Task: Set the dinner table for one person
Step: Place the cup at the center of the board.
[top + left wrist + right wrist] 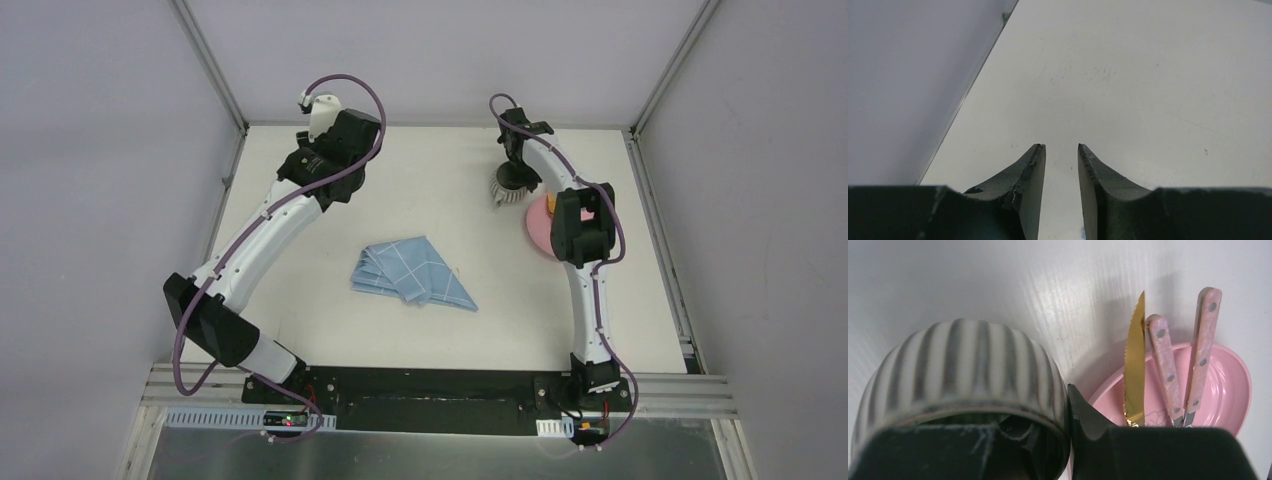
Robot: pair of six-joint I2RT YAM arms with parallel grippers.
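Note:
The dinner table (420,190) is a plain off-white top with aluminium rails. My right gripper (513,172) is shut on the wall of a grey-and-white ribbed cup (507,190), one finger inside and one outside; in the right wrist view the gripper (1062,416) grips the cup (963,370). Beside the cup lies a pink plate (1220,385) that holds a gold serrated knife (1135,375) and two pink-handled utensils (1164,360). The plate (538,226) is partly hidden by the right arm. My left gripper (1061,148) is open and empty above bare tabletop (1128,80) near the back left.
A folded light-blue grid-lined cloth (412,272) lies at the table's middle. Grey walls and rails (215,75) close in the back and sides. The left wrist (335,135) hangs over the back-left corner, close to the left rail (979,75).

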